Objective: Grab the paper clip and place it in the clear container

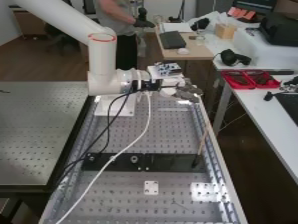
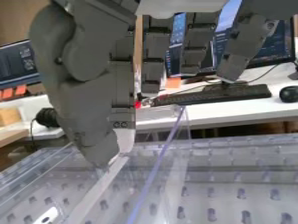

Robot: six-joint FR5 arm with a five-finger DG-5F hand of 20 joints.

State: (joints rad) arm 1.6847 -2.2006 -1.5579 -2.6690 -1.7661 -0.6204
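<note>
Right up by the wrist camera looms the robot hand, and over in the high view it's out over the far part of the perforated bench. Look at that arm! Its long white section slants down to a joint ringed in red, the next drops almost upright, and then the wrist turns sideways, carrying the hand out level across the metal. From the wrist, the robot hand points nearly level. What's its grip doing? I cannot tell how wide it is, nor whether it has the paper clip. And just below it, the clear container, its see-through walls catching the light near the hand's lower end; touching or apart, I can't say. Between the hand and the high camera, a wooden stick leans beside a dark strip, with a small white plate nearer that camera. Off to the hand's far side sit red trays.
</note>
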